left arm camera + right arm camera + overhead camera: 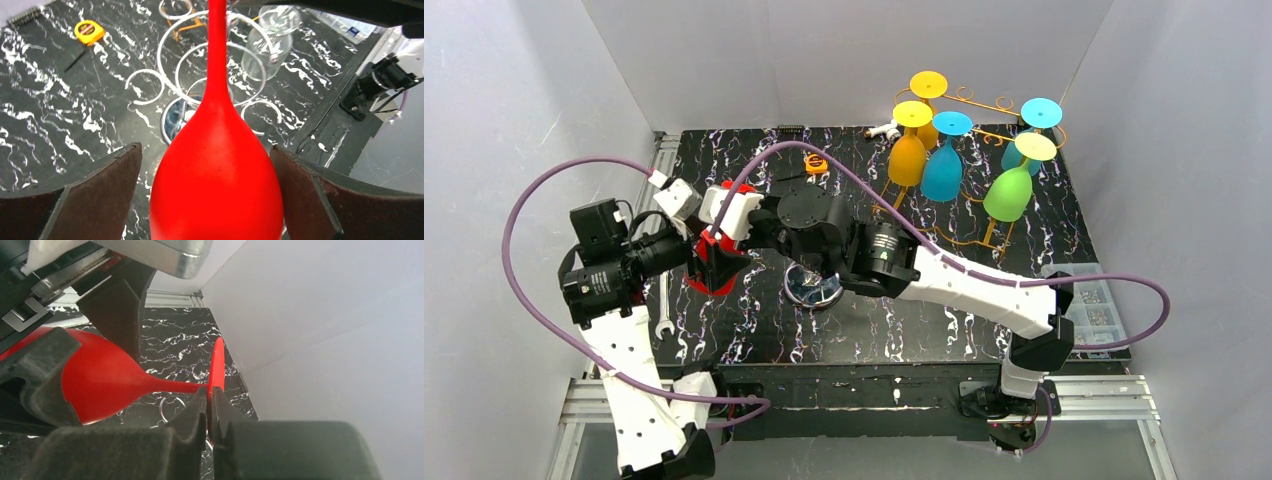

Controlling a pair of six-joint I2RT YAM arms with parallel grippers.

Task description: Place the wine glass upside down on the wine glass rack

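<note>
Over the table's (pixel 944 335) left side, one red wine glass (pixel 216 185) is held: right end effector (pixel 209 401) clamped on its foot, left end effector (pixel 206 157) spread apart around its bowl. Five glasses (pixel 1007 193) hang upside down on the rack (pixel 990 104).

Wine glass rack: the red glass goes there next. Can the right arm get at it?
Probably yes: right gripper pinches the red glass by its foot, left gripper stands open around the bowl, and the rack stands on that arm's side.
</note>
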